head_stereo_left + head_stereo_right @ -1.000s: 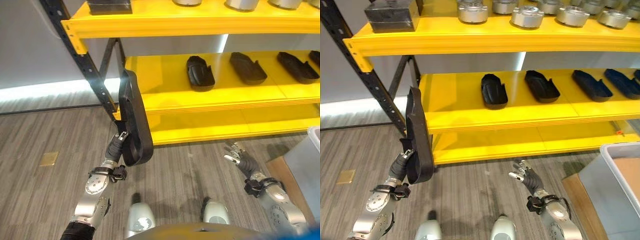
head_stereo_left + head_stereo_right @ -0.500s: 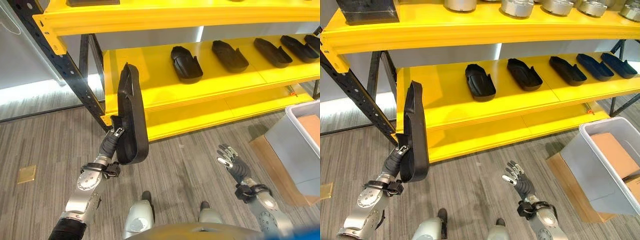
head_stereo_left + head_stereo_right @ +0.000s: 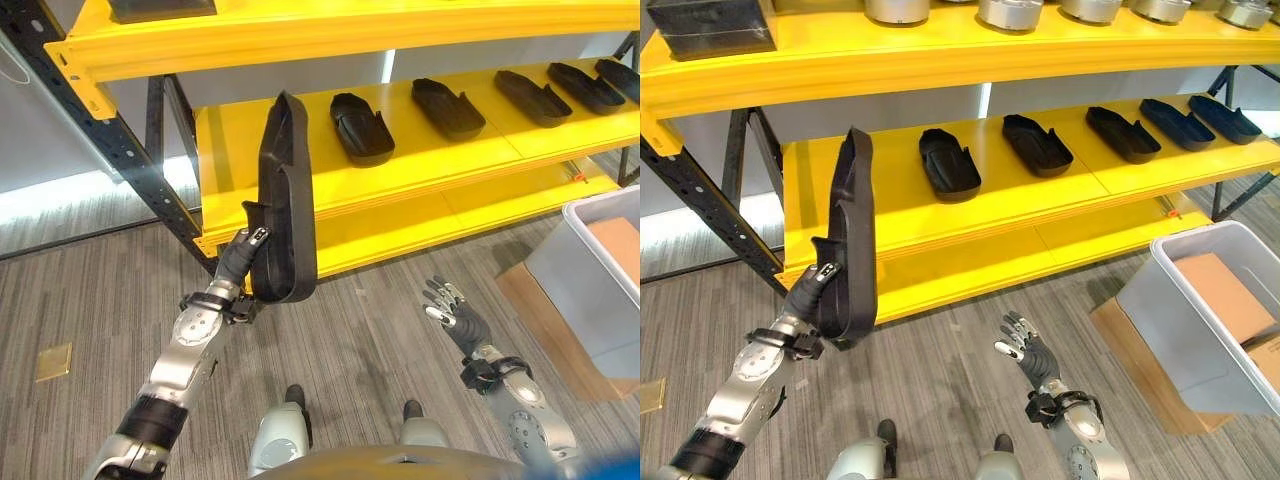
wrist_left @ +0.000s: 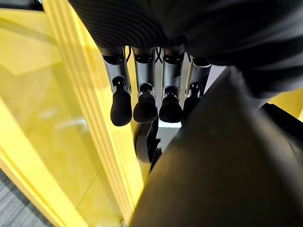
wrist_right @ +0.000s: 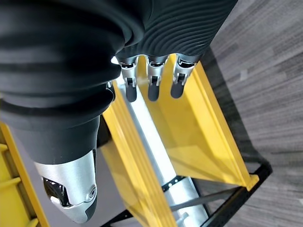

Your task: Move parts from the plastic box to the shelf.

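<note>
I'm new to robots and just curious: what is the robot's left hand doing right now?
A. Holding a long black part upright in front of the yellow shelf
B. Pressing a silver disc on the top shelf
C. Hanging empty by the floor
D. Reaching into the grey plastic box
A: the left hand grips the lower end of a long black part, which stands upright before the yellow shelf.

Left hand [image 3: 238, 262] raised, fingers curled gripping; right hand [image 3: 455, 318] low, fingers spread.
</note>
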### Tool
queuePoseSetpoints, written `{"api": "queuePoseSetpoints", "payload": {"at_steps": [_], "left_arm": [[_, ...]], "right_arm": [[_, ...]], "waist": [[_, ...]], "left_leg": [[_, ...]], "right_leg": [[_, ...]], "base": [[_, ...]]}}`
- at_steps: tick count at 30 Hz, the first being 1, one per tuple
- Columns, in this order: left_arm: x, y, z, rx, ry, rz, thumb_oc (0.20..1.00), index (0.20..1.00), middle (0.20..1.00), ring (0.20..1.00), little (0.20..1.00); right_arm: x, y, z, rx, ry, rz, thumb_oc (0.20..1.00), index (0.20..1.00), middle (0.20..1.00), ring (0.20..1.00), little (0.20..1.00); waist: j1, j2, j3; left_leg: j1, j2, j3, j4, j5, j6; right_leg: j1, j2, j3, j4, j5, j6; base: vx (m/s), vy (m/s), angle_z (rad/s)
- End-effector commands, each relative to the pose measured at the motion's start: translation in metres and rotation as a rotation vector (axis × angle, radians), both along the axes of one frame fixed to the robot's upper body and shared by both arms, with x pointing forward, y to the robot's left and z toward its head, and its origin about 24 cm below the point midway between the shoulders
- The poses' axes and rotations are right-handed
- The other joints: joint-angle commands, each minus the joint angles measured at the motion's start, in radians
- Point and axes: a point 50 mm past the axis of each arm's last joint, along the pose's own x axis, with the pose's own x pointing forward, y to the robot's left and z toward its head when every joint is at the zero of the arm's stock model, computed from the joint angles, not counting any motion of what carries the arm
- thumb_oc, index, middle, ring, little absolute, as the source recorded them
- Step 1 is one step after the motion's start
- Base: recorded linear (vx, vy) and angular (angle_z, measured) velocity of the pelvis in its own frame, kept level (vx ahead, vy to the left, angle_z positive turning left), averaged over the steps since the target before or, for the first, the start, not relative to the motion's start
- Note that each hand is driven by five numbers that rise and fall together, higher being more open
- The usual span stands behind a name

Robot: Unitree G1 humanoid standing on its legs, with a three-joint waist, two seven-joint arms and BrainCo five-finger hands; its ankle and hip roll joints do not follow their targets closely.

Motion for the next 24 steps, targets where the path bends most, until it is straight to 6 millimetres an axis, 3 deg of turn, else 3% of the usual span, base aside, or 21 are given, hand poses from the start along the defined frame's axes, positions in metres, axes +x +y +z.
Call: {"api": "queuePoseSetpoints", "payload": {"at_steps": [1, 4, 9, 15, 16, 17, 18, 19, 20, 21, 22, 24], "left_arm": [[0.019, 0.000, 0.037, 0.081, -0.186, 0.015, 0.200, 0.200, 0.200, 0.200, 0.200], [0.035, 0.002, 0.038, 0.070, -0.167, 0.054, 0.200, 0.200, 0.200, 0.200, 0.200], [0.061, 0.017, 0.065, 0.052, -0.225, 0.171, 0.200, 0.200, 0.200, 0.200, 0.200], [0.059, 0.041, 0.070, 0.007, -0.228, 0.286, 0.200, 0.200, 0.200, 0.200, 0.200], [0.059, 0.043, 0.072, 0.006, -0.234, 0.296, 0.200, 0.200, 0.200, 0.200, 0.200], [0.059, 0.042, 0.071, -0.009, -0.231, 0.301, 0.200, 0.200, 0.200, 0.200, 0.200], [0.059, 0.042, 0.071, -0.009, -0.231, 0.301, 0.200, 0.200, 0.200, 0.200, 0.200], [0.060, 0.037, 0.070, -0.019, -0.230, 0.291, 0.200, 0.200, 0.200, 0.200, 0.200], [0.060, 0.035, 0.070, -0.025, -0.231, 0.284, 0.200, 0.200, 0.200, 0.200, 0.200], [0.059, 0.033, 0.069, -0.029, -0.236, 0.278, 0.200, 0.200, 0.200, 0.200, 0.200], [0.062, 0.030, 0.070, -0.042, -0.239, 0.271, 0.200, 0.200, 0.200, 0.200, 0.200], [0.065, 0.028, 0.075, -0.049, -0.254, 0.274, 0.200, 0.200, 0.200, 0.200, 0.200]], "right_arm": [[0.013, -0.006, 0.022, -0.017, -0.106, 0.040, 1.000, 1.000, 1.000, 1.000, 1.000], [0.013, -0.004, 0.023, -0.016, -0.107, 0.054, 1.000, 1.000, 1.000, 1.000, 1.000], [0.014, 0.001, 0.022, -0.026, -0.106, 0.079, 1.000, 1.000, 1.000, 1.000, 1.000], [0.016, 0.011, 0.020, 0.002, -0.095, 0.092, 1.000, 1.000, 1.000, 1.000, 1.000], [0.016, 0.013, 0.019, 0.005, -0.091, 0.090, 1.000, 1.000, 1.000, 1.000, 1.000], [0.016, 0.016, 0.017, 0.018, -0.079, 0.078, 1.000, 1.000, 1.000, 1.000, 1.000], [0.016, 0.016, 0.017, 0.018, -0.079, 0.078, 1.000, 1.000, 1.000, 1.000, 1.000], [0.016, 0.018, 0.017, 0.036, -0.079, 0.074, 1.000, 1.000, 1.000, 1.000, 1.000], [0.016, 0.017, 0.018, 0.034, -0.083, 0.070, 1.000, 1.000, 1.000, 1.000, 1.000], [0.012, 0.015, 0.014, 0.037, -0.068, 0.052, 1.000, 1.000, 1.000, 1.000, 1.000], [0.014, 0.013, 0.015, 0.029, -0.075, 0.051, 1.000, 1.000, 1.000, 1.000, 1.000], [0.016, 0.011, 0.018, 0.014, -0.087, 0.055, 1.000, 1.000, 1.000, 1.000, 1.000]], "waist": [[-0.008, 0.011, 0.000], [-0.022, 0.011, 0.004], [-0.036, 0.003, 0.011], [-0.019, -0.005, 0.006], [-0.015, -0.006, 0.003], [-0.009, 0.003, -0.001], [-0.009, 0.002, -0.004], [-0.018, 0.031, 0.008], [-0.029, 0.053, 0.025], [-0.054, 0.075, 0.029], [-0.081, 0.065, 0.055], [-0.087, 0.049, 0.074]], "left_leg": [[-0.018, 0.070, -0.031, -0.015, 0.040, -0.041], [-0.018, 0.077, -0.022, -0.018, 0.045, -0.044], [-0.027, 0.088, -0.012, -0.003, 0.037, -0.044], [-0.045, 0.070, -0.008, 0.064, -0.017, -0.023], [-0.044, 0.060, -0.010, 0.071, -0.027, -0.016], [-0.021, 0.034, -0.015, 0.065, -0.054, 0.016], [-0.024, 0.033, -0.014, 0.062, -0.051, 0.016], [0.016, 0.006, -0.020, 0.034, -0.057, 0.047], [0.050, -0.006, -0.023, 0.005, -0.055, 0.059], [0.125, -0.042, -0.011, -0.055, -0.073, 0.063], [0.155, -0.070, -0.023, -0.048, -0.093, 0.054], [0.170, -0.084, -0.017, -0.029, -0.121, 0.040]], "right_leg": [[0.082, -0.026, 0.000, 0.018, 0.065, 0.028], [0.072, -0.024, 0.009, 0.018, 0.071, 0.029], [0.057, -0.016, 0.021, 0.016, 0.094, 0.038], [0.072, -0.044, 0.022, 0.005, 0.143, 0.059], [0.076, -0.052, 0.018, 0.012, 0.161, 0.060], [0.046, -0.064, 0.040, 0.099, 0.246, 0.051], [0.041, -0.064, 0.041, 0.099, 0.247, 0.051], [-0.027, -0.052, 0.096, 0.246, 0.345, 0.022], [-0.068, -0.029, 0.117, 0.314, 0.357, 0.013], [-0.141, -0.030, 0.096, 0.253, 0.301, 0.010], [-0.152, -0.006, 0.106, 0.119, 0.246, 0.013], [-0.186, -0.038, 0.066, -0.016, 0.244, 0.029]], "base": [[0.02, 0.002, -0.19], [0.02, -0.004, -0.10], [0.04, 0.011, -0.17], [0.06, 0.085, -0.02], [0.11, 0.238, 0.05], [0.08, 0.166, 0.03], [0.11, 0.310, -0.04], [0.09, 0.328, 0.04], [0.26, 0.518, 0.26], [0.32, 0.355, 0.46], [0.37, 0.219, 0.13], [0.21, -0.024, 0.19]]}}
